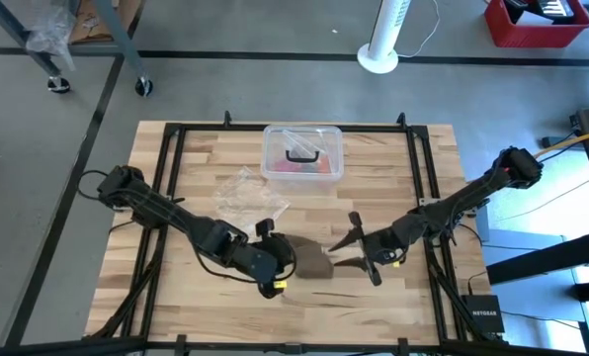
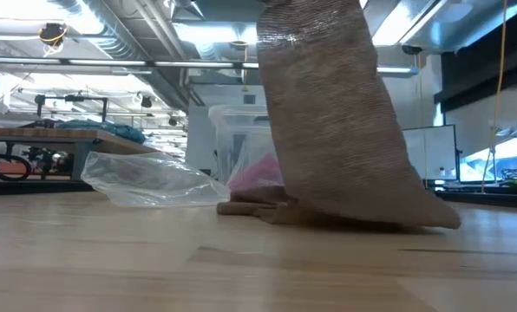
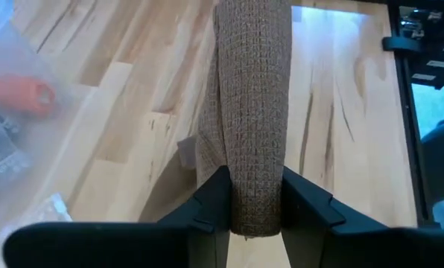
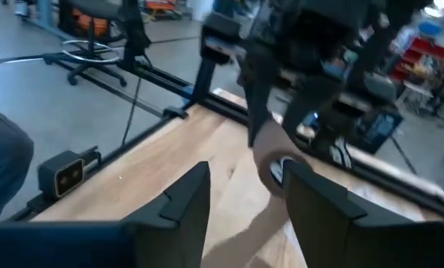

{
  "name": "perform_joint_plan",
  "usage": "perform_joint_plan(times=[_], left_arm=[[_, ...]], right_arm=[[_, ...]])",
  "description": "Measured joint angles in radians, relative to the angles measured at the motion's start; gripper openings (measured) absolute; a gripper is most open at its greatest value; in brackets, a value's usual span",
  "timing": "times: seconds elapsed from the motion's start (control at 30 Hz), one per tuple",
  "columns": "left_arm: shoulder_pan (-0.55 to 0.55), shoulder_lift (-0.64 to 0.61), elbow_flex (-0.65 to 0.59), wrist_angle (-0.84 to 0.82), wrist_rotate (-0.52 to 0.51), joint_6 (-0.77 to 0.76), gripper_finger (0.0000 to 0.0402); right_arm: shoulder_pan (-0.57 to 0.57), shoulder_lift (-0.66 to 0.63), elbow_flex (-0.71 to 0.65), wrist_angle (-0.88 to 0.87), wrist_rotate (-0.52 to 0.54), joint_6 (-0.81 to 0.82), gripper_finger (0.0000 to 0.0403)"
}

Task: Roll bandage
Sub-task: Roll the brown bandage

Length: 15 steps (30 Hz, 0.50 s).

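The left gripper (image 3: 255, 212) is clamping the bandage (image 3: 252, 112), which is hanging between its fingers; the right gripper (image 1: 359, 244) is waiting open just beside.

The right gripper (image 4: 240, 197) hangs over the wooden table (image 4: 147, 175), its two dark fingers (image 4: 185, 201) apart with nothing between them. Ahead, the left arm (image 4: 281, 67) reaches down to a brown bandage (image 4: 267, 152), which seems to hang from it onto the boards, though blur hides the grip. A small black box (image 4: 65, 173) sits at the table's edge. An office chair (image 4: 95, 45) stands beyond.
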Motion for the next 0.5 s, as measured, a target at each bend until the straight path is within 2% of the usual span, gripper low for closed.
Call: perform_joint_plan(times=[0.17, 0.33, 0.5], left_arm=[[0.0, 0.0, 0.0, 0.028, 0.001, -0.002, 0.0084], [0.0, 0.0, 0.0, 0.038, 0.003, 0.011, 0.0082], [-0.001, 0.0, 0.0, 0.036, 0.0, 0.023, 0.0085]], right_arm=[[-0.001, 0.02, 0.007, 0.004, -0.009, -0.021, 0.017], [0.0, 0.069, 0.008, 0.067, 0.034, -0.051, 0.017], [0.0, 0.061, 0.008, 0.072, 0.067, -0.073, 0.017]])
